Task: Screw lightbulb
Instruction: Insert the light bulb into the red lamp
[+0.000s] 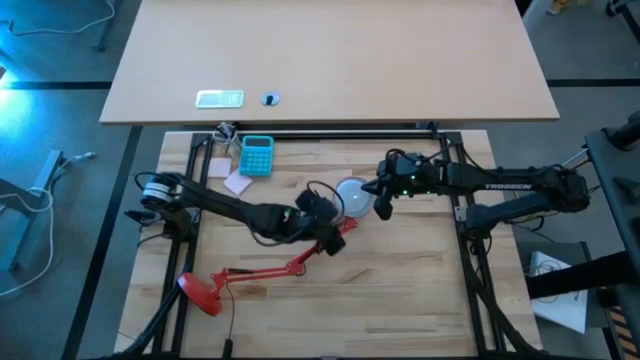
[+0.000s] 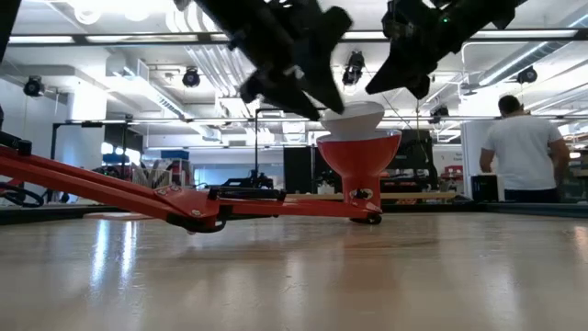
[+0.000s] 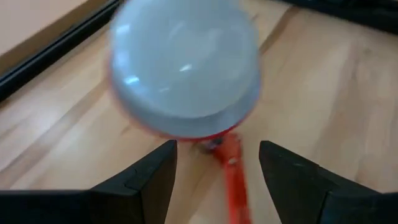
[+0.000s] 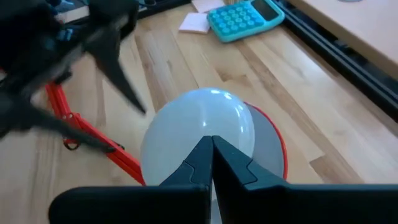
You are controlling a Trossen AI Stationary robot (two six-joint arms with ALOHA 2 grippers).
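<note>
The white lightbulb (image 1: 351,194) sits dome up in the red lamp's upturned cone shade (image 2: 358,158), which rests on the table. The lamp's red arm (image 1: 268,270) runs to its base (image 1: 201,294) at the near left. My left gripper (image 3: 217,155) is open just left of the shade, fingers on either side of the lamp arm (image 3: 233,177) without touching it. My right gripper (image 4: 211,146) is shut, hovering at the bulb's (image 4: 199,127) right side; in the low view it (image 2: 418,83) stands a little above the bulb (image 2: 356,118).
A teal calculator (image 1: 257,156) and paper notes (image 1: 237,183) lie at the far left of the table. A larger light table (image 1: 330,60) stands beyond the far edge. A person (image 2: 524,147) stands in the room behind.
</note>
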